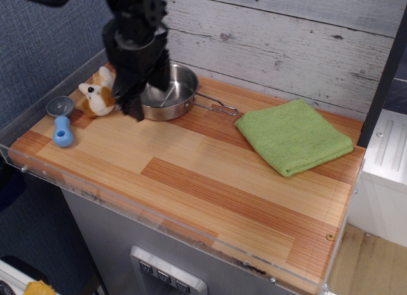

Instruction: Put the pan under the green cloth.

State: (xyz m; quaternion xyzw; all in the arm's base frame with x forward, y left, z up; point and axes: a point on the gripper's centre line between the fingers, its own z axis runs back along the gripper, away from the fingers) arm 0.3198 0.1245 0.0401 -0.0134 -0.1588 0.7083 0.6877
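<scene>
Gripper (pixel 135 107): low at the pan's left rim; we can't tell the jaws' gap.
Pan (pixel 173 91): just right of the jaws.
Green cloth (pixel 293 136): far right, flat.

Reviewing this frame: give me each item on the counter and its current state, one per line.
pan: upright and empty at the back of the counter, handle pointing toward the cloth.
green cloth: folded flat, apart from the pan, nothing under it.
gripper: down at the pan's left rim; open or shut, cannot tell.
plush toy: left of the pan.
blue-handled tool: lying flat by the left edge.
</scene>
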